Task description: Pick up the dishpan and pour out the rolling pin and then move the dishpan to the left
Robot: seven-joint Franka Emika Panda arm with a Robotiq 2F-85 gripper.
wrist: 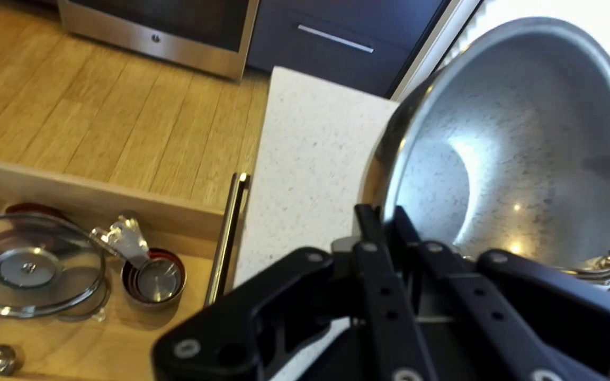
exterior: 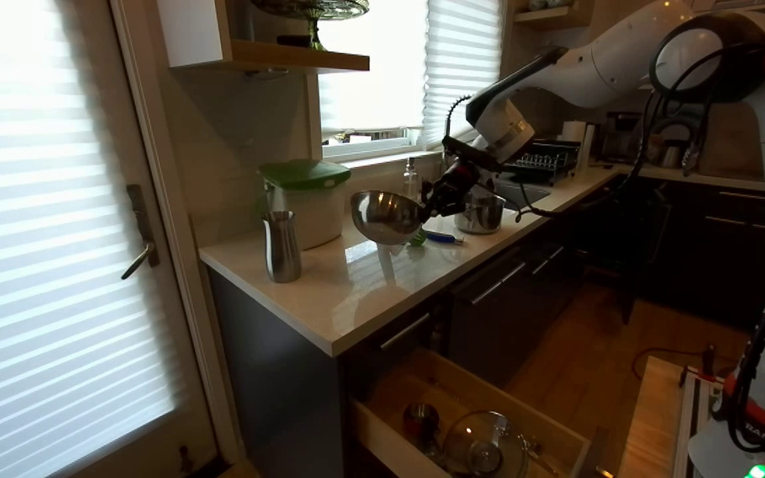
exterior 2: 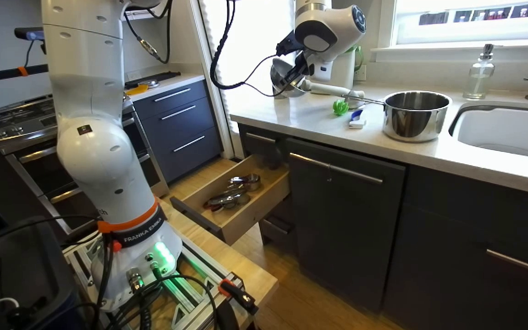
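Note:
The dishpan, a shiny round metal bowl, is held above the counter and tilted on its side. It also shows in an exterior view and in the wrist view, where no rolling pin shows inside. My gripper is shut on the bowl's rim, one finger inside and one outside. The gripper also shows in both exterior views. A pale rolling pin appears to lie on the counter beside the bowl. I cannot make it out in the wrist view.
A metal canister and a green-lidded bin stand at the counter's end. A metal pot, a green item and a blue-and-white tool sit toward the sink. An open drawer juts out below.

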